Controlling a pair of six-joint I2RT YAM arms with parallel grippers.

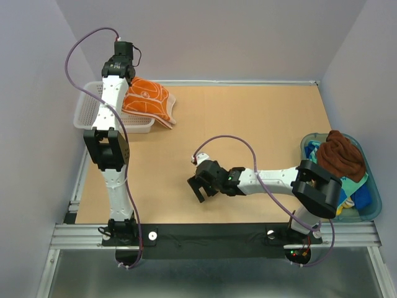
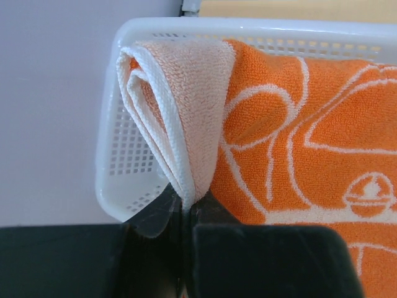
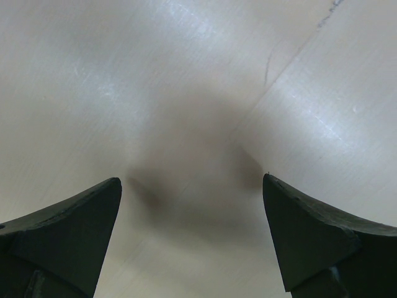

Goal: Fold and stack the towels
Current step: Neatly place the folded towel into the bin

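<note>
L pincer is clenched on the orange towel. In the left wrist view we see its two dark fingers pressed together w/ the towel's pale terry border pinched between them. That border is doubled over into a thick fold that rises from the tips toward the white mesh basket. The rest of the cloth spreads to the right, orange w/ white circle lines. It leaves most of the basket's far rim bare.

From the top view the towel sits bunched on the right end of the basket. One corner spills over the rim onto the wooden surface. The L arm reaches far fwd over the basket, so we can't see the pincer itself from above.

R pincer is released, jaws wide apart. It hangs low over bare surface near the middle front. The right wrist view shows only wood grain & a soft shadow between the tips; nothing is held.

At the far right edge stands a translucent blue-green tub. A dark brown towel is heaped on top of it, w/ other towels in blue & teal crumpled beneath. They lie well apart from both pincers.
</note>
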